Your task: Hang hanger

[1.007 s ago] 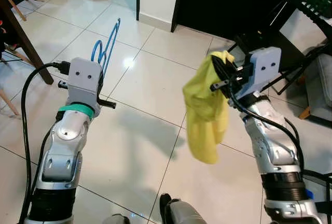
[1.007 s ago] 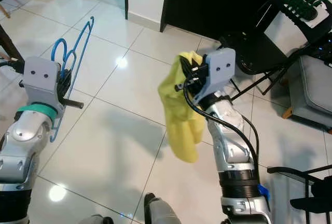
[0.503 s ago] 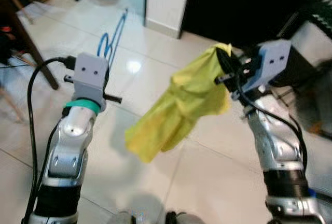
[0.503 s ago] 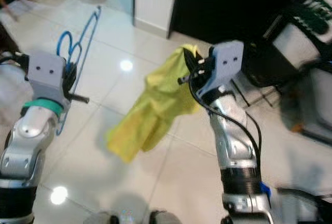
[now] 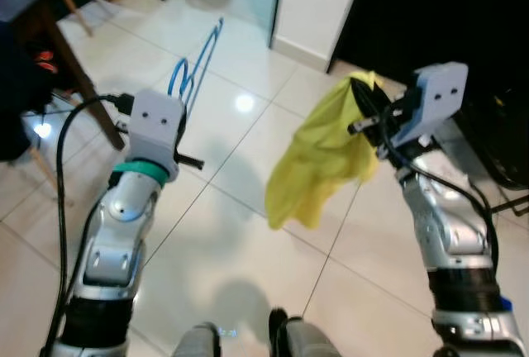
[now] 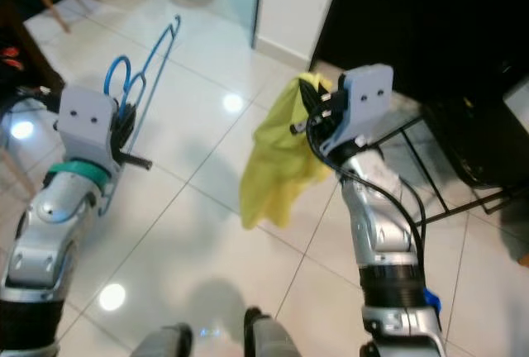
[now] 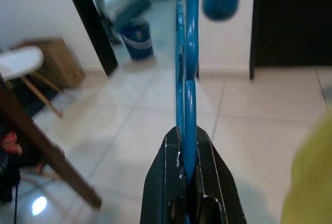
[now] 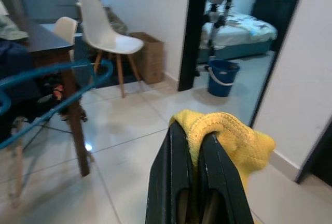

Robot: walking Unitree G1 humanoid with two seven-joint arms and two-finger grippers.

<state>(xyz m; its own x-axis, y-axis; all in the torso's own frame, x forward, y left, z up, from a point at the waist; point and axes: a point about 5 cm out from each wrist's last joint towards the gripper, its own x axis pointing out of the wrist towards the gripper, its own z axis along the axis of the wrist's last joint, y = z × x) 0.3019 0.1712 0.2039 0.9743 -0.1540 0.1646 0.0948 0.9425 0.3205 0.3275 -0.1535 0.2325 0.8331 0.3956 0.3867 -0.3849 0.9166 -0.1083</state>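
Carrying both loads across the tiled floor [image 5: 240, 233], no rail in sight yet, so I judge this a transit step: keep arms steady and apart so the yellow cloth [image 5: 318, 159] doesn't swing into the blue hanger [image 5: 192, 72]. My right gripper [image 8: 199, 149] is clamped on a fold of the cloth; my left gripper [image 7: 188, 146] pinches the hanger's wire, held out front-left. The blue bucket [image 8: 222, 77] stands by the doorway, contents not visible.
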